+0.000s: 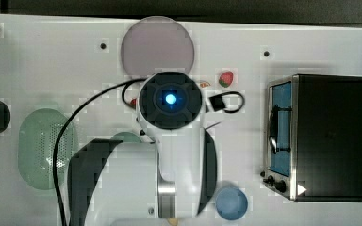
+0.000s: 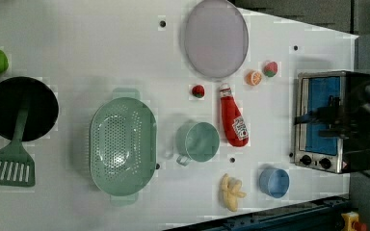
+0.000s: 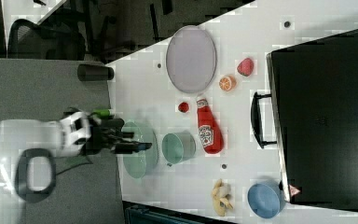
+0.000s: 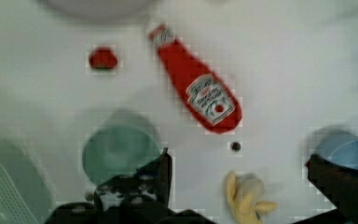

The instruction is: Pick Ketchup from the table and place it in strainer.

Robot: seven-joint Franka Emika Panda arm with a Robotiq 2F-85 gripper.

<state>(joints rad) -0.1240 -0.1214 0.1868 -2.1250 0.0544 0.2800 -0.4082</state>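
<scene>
The Ketchup [image 2: 233, 118] is a red squeeze bottle with a white cap and label. It lies flat on the white table between the green cup and the toaster oven, and also appears in the right view [image 3: 209, 127] and the wrist view [image 4: 198, 81]. The strainer [image 2: 123, 147], a pale mint perforated oval basket, stands apart from it beyond the cup [image 1: 42, 148]. My gripper [image 4: 238, 161] hangs high above the table, open, with nothing between its dark fingers [image 4: 163, 168]. In the right view the gripper [image 3: 135, 142] overlaps the strainer [image 3: 142, 163]. In the top view the arm [image 1: 169, 99] covers the bottle.
A green cup [image 2: 197, 142] sits beside the bottle. Close by are a small strawberry [image 2: 198, 91], a banana [image 2: 231, 192] and a blue bowl [image 2: 273, 182]. A toaster oven [image 1: 330, 136], a lilac plate [image 2: 216, 37], a black pan [image 2: 21, 108] and a spatula [image 2: 9, 163] ring the area.
</scene>
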